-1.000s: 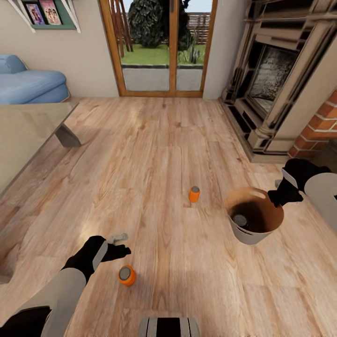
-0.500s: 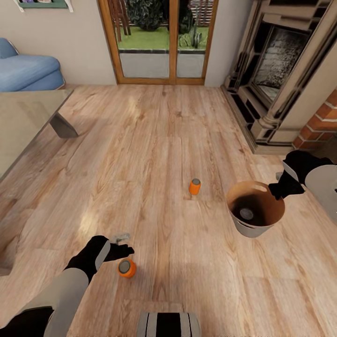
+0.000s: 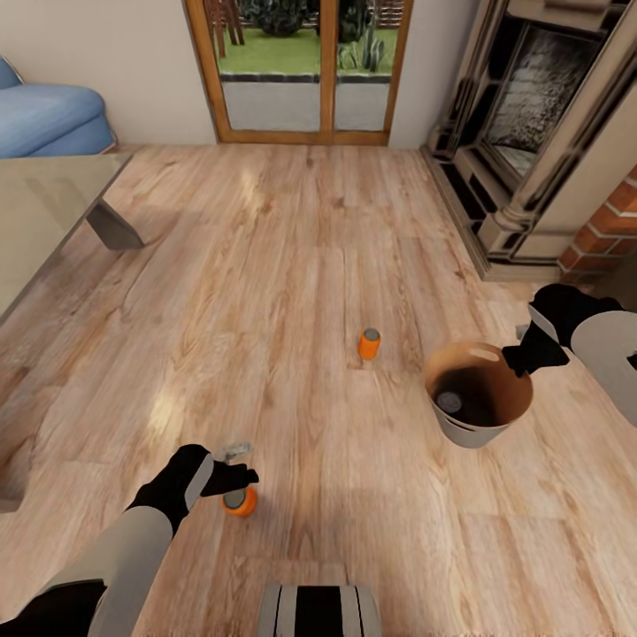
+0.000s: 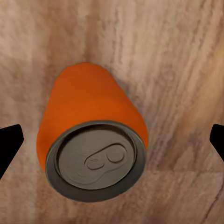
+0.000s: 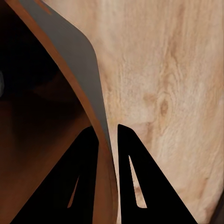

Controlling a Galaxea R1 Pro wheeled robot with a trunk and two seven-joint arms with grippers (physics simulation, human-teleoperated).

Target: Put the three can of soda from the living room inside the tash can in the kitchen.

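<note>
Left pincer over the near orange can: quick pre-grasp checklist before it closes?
1. Left pincer open: ok, fingertips sit at opposite edges of the left wrist view.
2. Near orange can between the fingers: ok, roughly centred, wood floor beneath.
3. Can upright: ok, grey top faces the camera.
4. Fingers low enough around the can body: cannot tell from these views.
5. Right pincer holding the trash can: ok, fingers straddle the rim wall.
6. Bin contents: one grey can top is visible inside; far orange can stands on the floor.
</note>
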